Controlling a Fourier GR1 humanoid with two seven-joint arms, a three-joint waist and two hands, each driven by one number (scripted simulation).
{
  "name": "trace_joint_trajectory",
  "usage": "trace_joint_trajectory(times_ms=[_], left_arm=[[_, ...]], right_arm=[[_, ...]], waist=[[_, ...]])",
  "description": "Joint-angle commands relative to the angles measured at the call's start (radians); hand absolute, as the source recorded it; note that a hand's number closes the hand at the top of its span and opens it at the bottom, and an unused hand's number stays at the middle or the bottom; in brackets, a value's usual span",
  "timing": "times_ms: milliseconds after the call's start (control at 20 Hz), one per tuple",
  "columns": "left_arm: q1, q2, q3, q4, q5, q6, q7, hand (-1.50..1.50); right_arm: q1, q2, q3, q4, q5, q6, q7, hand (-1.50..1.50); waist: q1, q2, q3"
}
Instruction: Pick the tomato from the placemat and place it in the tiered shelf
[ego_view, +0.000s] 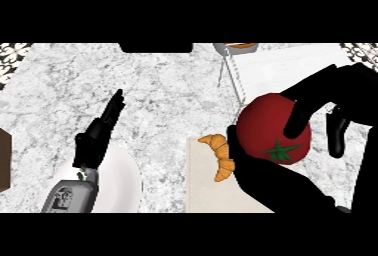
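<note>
The robot's right hand (295, 165) curls fingers and thumb round a red tomato (269, 127), green stem cap turned toward the camera, holding it up close to the head view above the beige placemat (203, 185). A croissant (220, 156) lies on that placemat, just beside the held fruit as seen from above. Wire rods and a pale panel at upper right (284, 65) appear to belong to the tiered shelf. The left hand (100, 135) rests with fingers straight over a white plate (125, 182) on the marble tabletop (162, 95). Carrying the tomato well likely means keeping it level, travelling up and right, clearing the wire uprights, and setting it down on a tier before the fingers release.
</note>
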Motion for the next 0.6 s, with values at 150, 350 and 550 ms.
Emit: trace_joint_trajectory(times_ms=[150,350,550], left_arm=[[0.005,0.012,0.018,-0.007,0.011,-0.018,0.001,0.0],[0.003,0.0,0.002,0.007,-0.007,-0.014,-0.02,0.0],[-0.026,-0.003,0.016,0.018,-0.001,-0.018,-0.012,0.0]], right_arm=[[-0.162,-0.048,-0.247,0.093,-0.068,0.109,0.005,1.5],[-0.224,-0.11,-0.312,0.256,-0.044,0.036,-0.1,1.5],[-0.255,-0.173,-0.393,0.278,-0.109,0.086,-0.151,1.5]], waist=[[0.0,0.0,0.001],[0.005,0.003,0.001],[0.0,0.002,0.001]])
